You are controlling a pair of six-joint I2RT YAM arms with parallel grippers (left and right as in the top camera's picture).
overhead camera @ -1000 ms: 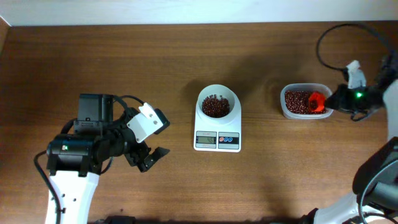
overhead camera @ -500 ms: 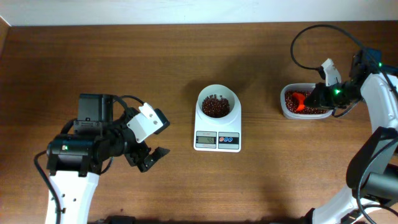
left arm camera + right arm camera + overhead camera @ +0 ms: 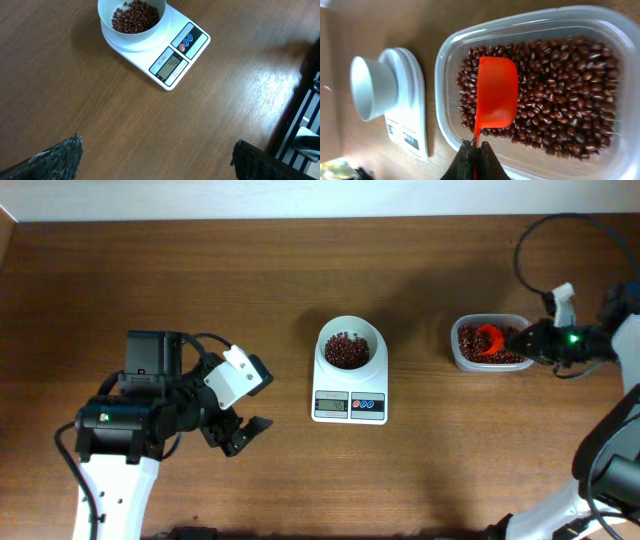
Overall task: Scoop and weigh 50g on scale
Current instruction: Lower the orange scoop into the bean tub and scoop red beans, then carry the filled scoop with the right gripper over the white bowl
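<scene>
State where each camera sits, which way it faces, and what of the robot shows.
Overhead: fixed above the table, facing straight down; shows the left gripper open, the right gripper at the tub.
Left wrist: behind the left gripper, facing down toward the scale; its fingertips at the bottom corners.
Right wrist: behind the right gripper, facing down into the tub at the beans; its shut fingers grip the scoop.
Shared: the scale appears in all three.

One white digital scale point(image 3: 349, 406), one clear plastic tub point(image 3: 454, 350), one orange-red plastic scoop point(image 3: 487, 338); reddish-brown beans point(image 3: 560, 100), probably hundreds.
</scene>
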